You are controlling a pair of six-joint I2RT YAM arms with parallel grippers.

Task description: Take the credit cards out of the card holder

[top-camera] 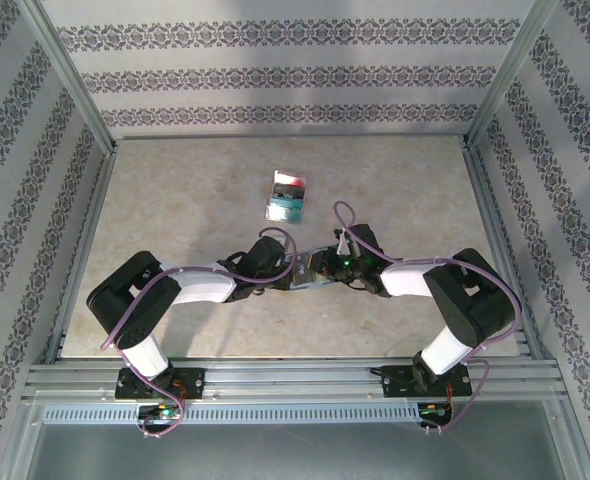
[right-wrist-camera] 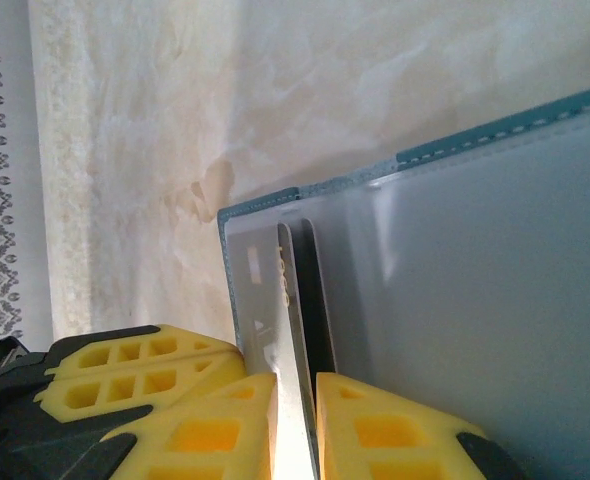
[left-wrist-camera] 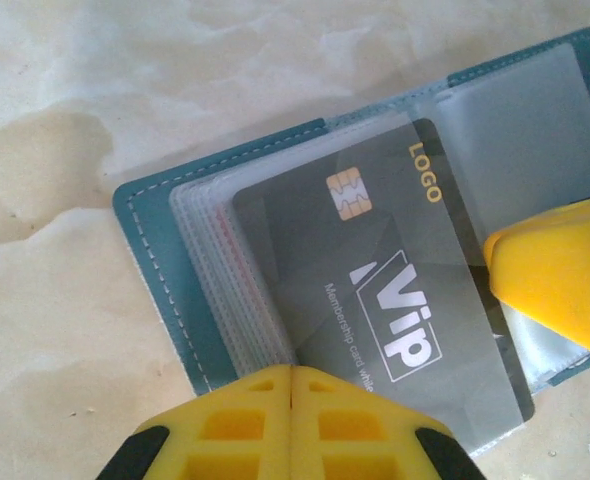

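Note:
The card holder (left-wrist-camera: pixel 160 270) lies open on the table, a teal-blue cover with a stack of clear sleeves. A grey VIP credit card (left-wrist-camera: pixel 375 290) sticks partway out of a sleeve. My left gripper (left-wrist-camera: pixel 293 372) is shut, its yellow tips pressed against the holder's near edge where sleeves and card meet. My right gripper (right-wrist-camera: pixel 297 385) is part open around the grey card (right-wrist-camera: pixel 288 300), seen edge-on and rising from the holder (right-wrist-camera: pixel 475 300). One right finger (left-wrist-camera: pixel 555 280) shows at the card's right end. Both grippers meet at the table's middle, the left (top-camera: pixel 300 272) beside the right (top-camera: pixel 327 268).
A small pile of loose cards (top-camera: pixel 288 196), teal and red-and-white, lies on the marbled tabletop (top-camera: pixel 175 200) beyond the grippers. Patterned walls and metal frame rails (top-camera: pixel 295 140) bound the table on three sides. The left gripper's yellow fingers (right-wrist-camera: pixel 125 365) sit close beside the right gripper.

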